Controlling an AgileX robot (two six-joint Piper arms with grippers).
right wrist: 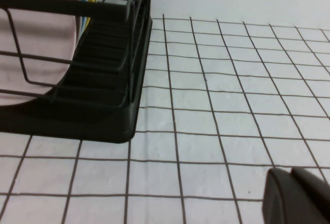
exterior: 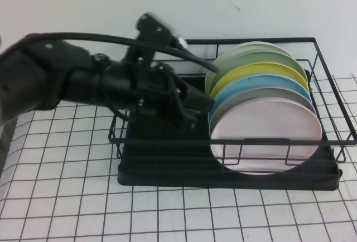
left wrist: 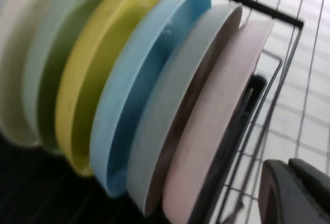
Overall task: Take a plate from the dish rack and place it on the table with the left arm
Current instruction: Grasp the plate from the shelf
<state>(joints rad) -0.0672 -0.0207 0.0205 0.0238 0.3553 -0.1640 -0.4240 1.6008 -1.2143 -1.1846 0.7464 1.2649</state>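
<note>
The pale pink plate (exterior: 268,136) stands on edge at the front of a row of plates in the black wire dish rack (exterior: 167,167). Behind it are a grey plate (exterior: 262,94) and a light blue plate (exterior: 251,81). My left gripper (exterior: 195,105) hovers inside the rack's open left half, just left of the plates, touching none, with its fingers together and empty. The left wrist view shows the pink plate's rim (left wrist: 216,131) close to the left gripper (left wrist: 286,163). My right gripper (right wrist: 290,172) is shut and low over the table (right wrist: 232,79), right of the rack (right wrist: 108,110).
Yellow (exterior: 254,70), green (exterior: 251,58) and cream (exterior: 248,47) plates stand behind the blue one. The rack's front wire rail (exterior: 234,141) crosses the pink plate's face. Gridded cloth (exterior: 67,197) lies in front of and left of the rack. A white wall is behind.
</note>
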